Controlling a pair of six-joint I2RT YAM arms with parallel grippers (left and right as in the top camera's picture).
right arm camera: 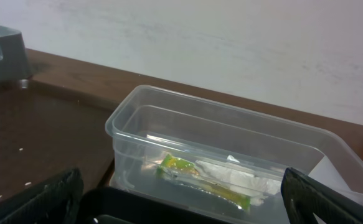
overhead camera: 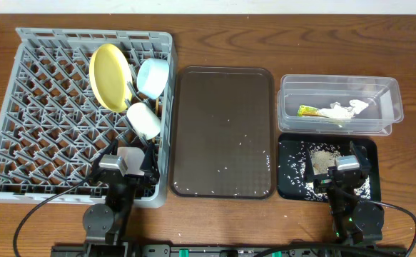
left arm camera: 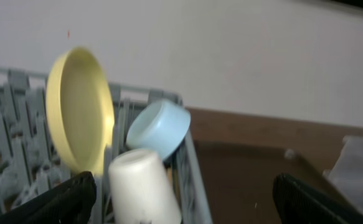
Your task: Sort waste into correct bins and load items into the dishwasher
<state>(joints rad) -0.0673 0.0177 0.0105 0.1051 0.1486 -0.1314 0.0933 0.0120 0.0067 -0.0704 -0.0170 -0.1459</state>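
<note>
The grey dish rack [overhead camera: 43, 114] at the left holds the yellow plate [overhead camera: 110, 76] on edge, the light blue cup [overhead camera: 153, 76] and the white cup [overhead camera: 143, 120]; all three also show in the left wrist view: plate [left arm camera: 78, 109], blue cup [left arm camera: 160, 129], white cup. I can make out a wooden chopstick just right of the white cup. My left gripper [overhead camera: 125, 165] [left arm camera: 184, 199] is open and empty at the rack's near right corner, just short of the white cup. My right gripper [overhead camera: 347, 165] [right arm camera: 181, 196] is open and empty above the black tray [overhead camera: 293, 187], which holds rice crumbs [overhead camera: 320, 160]. The clear tub [overhead camera: 340, 86] [right arm camera: 131, 118] holds the yellow-green wrapper [overhead camera: 309, 111] [right arm camera: 187, 174] and white tissue [overhead camera: 343, 111] [right arm camera: 243, 180].
The dark brown serving tray [overhead camera: 223, 132] lies between the rack and the bins, with a few pale crumbs on it. A white wall stands behind the table in both wrist views.
</note>
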